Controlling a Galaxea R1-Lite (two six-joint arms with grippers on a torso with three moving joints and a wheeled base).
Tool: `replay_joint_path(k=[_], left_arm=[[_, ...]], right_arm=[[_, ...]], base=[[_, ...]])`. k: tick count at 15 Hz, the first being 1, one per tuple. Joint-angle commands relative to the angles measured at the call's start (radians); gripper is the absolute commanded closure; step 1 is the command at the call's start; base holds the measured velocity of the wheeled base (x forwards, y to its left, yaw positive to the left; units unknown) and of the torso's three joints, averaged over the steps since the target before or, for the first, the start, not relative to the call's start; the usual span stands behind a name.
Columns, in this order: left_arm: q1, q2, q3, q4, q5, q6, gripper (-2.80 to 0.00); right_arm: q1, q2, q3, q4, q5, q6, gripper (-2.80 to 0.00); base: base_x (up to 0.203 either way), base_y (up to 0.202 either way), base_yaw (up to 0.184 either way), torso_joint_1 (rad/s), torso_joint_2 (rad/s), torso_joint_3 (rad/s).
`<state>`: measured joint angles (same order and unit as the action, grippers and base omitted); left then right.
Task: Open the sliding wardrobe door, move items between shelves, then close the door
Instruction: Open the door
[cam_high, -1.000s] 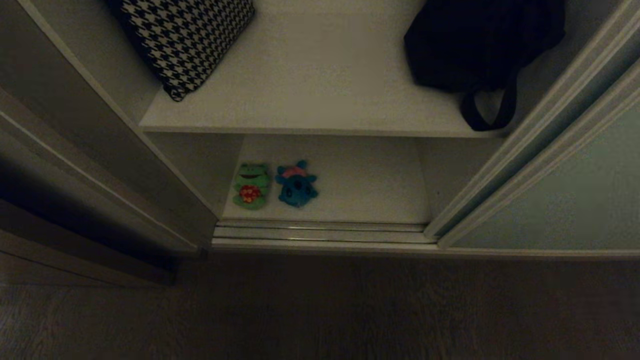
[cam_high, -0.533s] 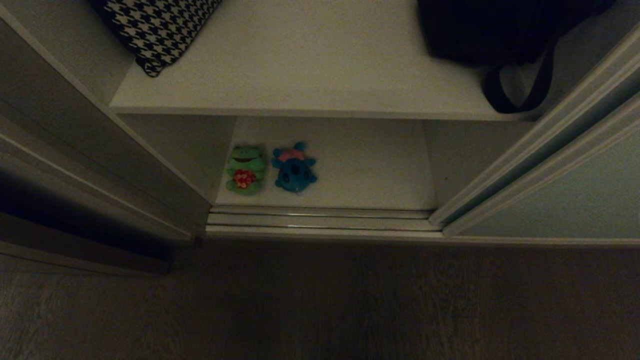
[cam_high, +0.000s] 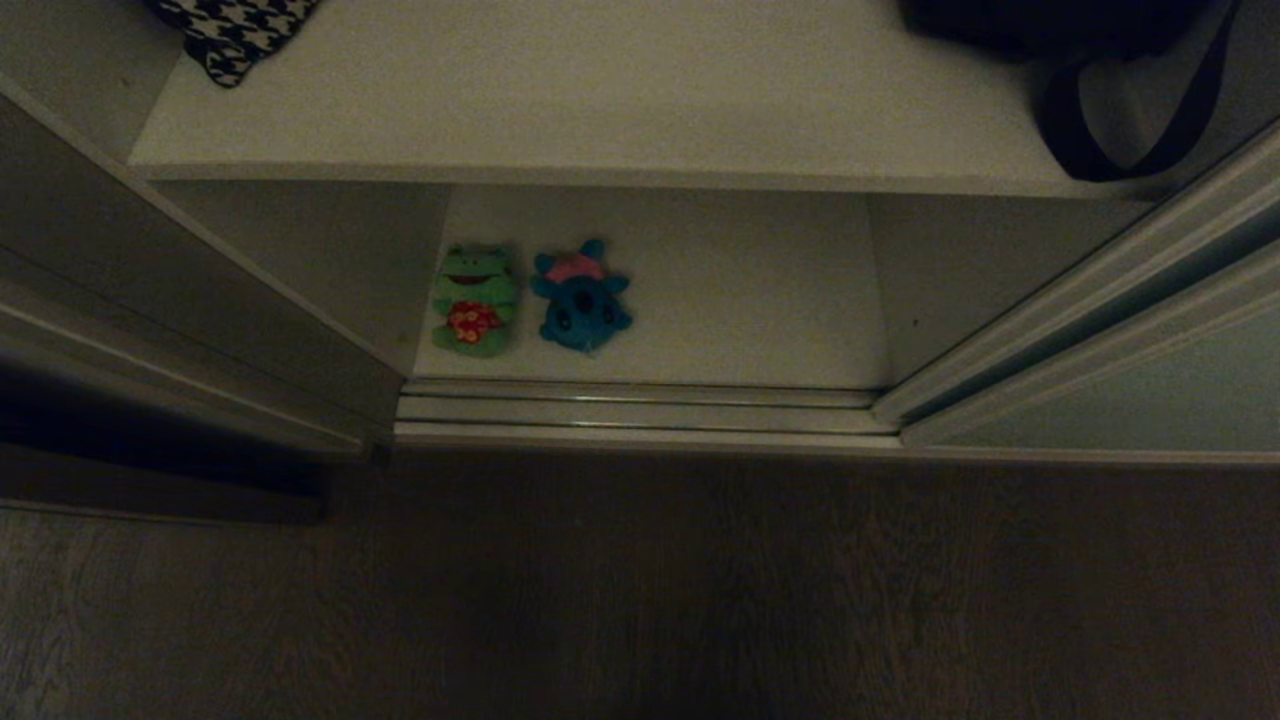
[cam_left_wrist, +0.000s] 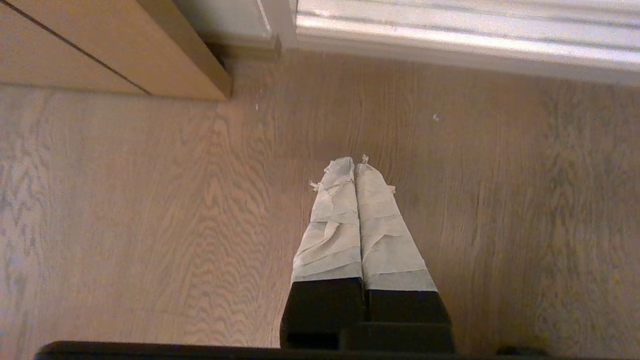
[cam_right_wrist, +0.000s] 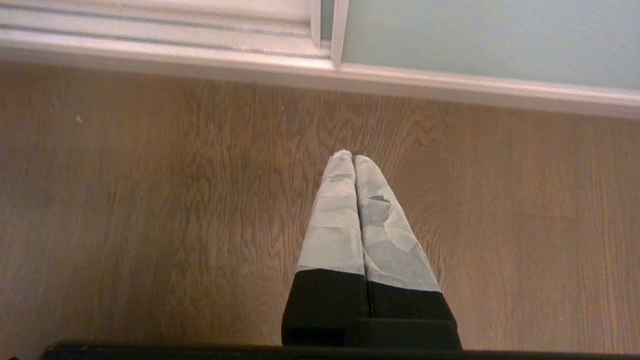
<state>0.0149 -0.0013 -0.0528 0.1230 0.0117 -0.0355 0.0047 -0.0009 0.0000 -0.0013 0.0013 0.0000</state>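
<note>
Sliding wardrobe door stands pushed aside at the right, the frog and blue toy lie side by side on the bottom shelf, while left gripper and right gripper hang closed and empty above the floor.

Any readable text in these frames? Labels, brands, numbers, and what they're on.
None: no readable word, number or logo in any view.
Green frog toy: only a red patch, no letters.
Teal toy: a face and a pink patch, no text.
Houndstooth cloth: woven pattern only.
Black bag: too dark to tell whether it carries a label.
Sliding wardrobe door, shelves and floor: unmarked.
</note>
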Motion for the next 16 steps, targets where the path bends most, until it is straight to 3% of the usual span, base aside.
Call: replay_joint_path(k=[1,7,16], left_arm=[[0.0,0.003,0.001,0.0,0.001,-0.001,0.0],[0.0,0.003,0.004,-0.009,0.001,-0.009,0.0],[0.0,0.004,0.003,-0.009,0.001,-0.005,0.0]], right_arm=[[0.001,-0.002,0.0,0.0,0.0,0.0,0.0],[0.0,-0.002,0.0,0.0,0.0,0.0,0.0],[0.001,-0.002,0.0,0.0,0.0,0.0,0.0]], base=[[0.0,0.0,0.0,0.004,0.0,-0.206],[0.0,0.0,0.0,0.004,0.0,-0.179],[0.0,0.0,0.0,0.001,0.0,-0.011]])
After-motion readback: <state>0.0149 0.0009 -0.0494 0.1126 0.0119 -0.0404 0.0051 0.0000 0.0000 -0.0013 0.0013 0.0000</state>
